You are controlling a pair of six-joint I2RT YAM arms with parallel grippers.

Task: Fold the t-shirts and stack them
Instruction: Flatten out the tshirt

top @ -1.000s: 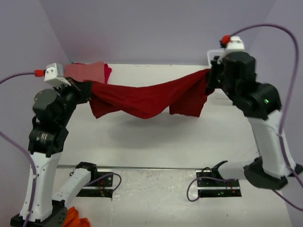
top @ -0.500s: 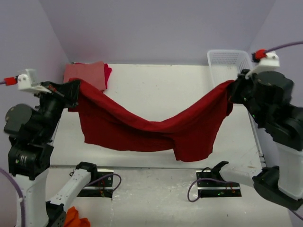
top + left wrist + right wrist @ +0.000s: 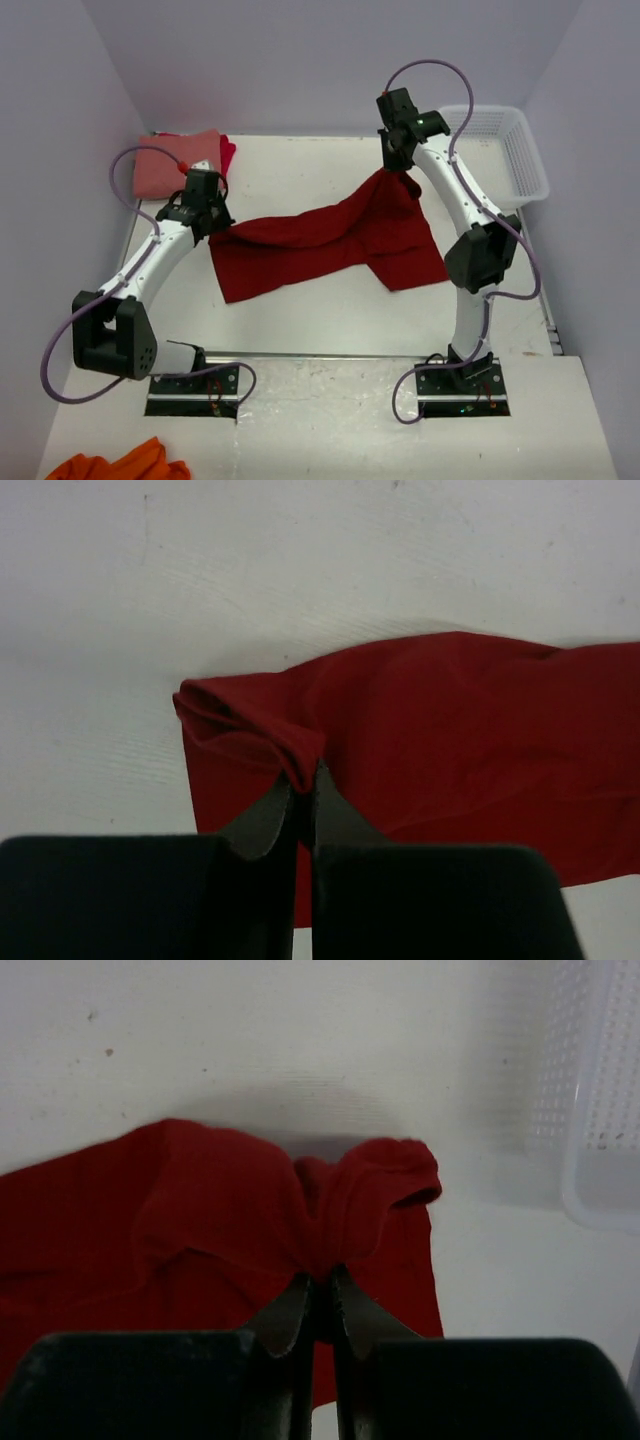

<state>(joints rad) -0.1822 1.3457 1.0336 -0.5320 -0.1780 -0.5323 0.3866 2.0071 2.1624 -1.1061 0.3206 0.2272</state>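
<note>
The left gripper point(image 3: 303, 777) has its two fingers point(image 3: 262, 818) pressed together on a rolled fold of the dark red t-shirt point(image 3: 330, 232). The fold rises from the cloth's left end straight into the tips. From that pinch the shirt spreads away to the right of the fingers and a little beyond them. It lies mostly flat on the white table point(image 3: 300, 310), with soft creases.

The right gripper point(image 3: 322, 1280) is likewise clamped on the same shirt, its tips closed on a gathered ridge of cloth. Just beyond and to the right of these tips a rounded, hemmed edge curls up. To the left the fabric runs off in a broad sheet. In the top view the shirt draws up to a narrow peak at this pinch, then widens toward the near side, so the garment stretches between the two grippers.

To the right of the right fingers stands a white perforated basket point(image 3: 600, 1120), apart from the shirt.

Beyond the left gripper, toward the table's far left corner, lies a folded salmon-pink t-shirt point(image 3: 175, 160). A brighter red t-shirt point(image 3: 229, 153) peeks out at its right edge. Both lie apart from the held shirt.

Far back from the left fingers, at the near edge by the arm's base, lies an orange cloth point(image 3: 120, 467).
</note>
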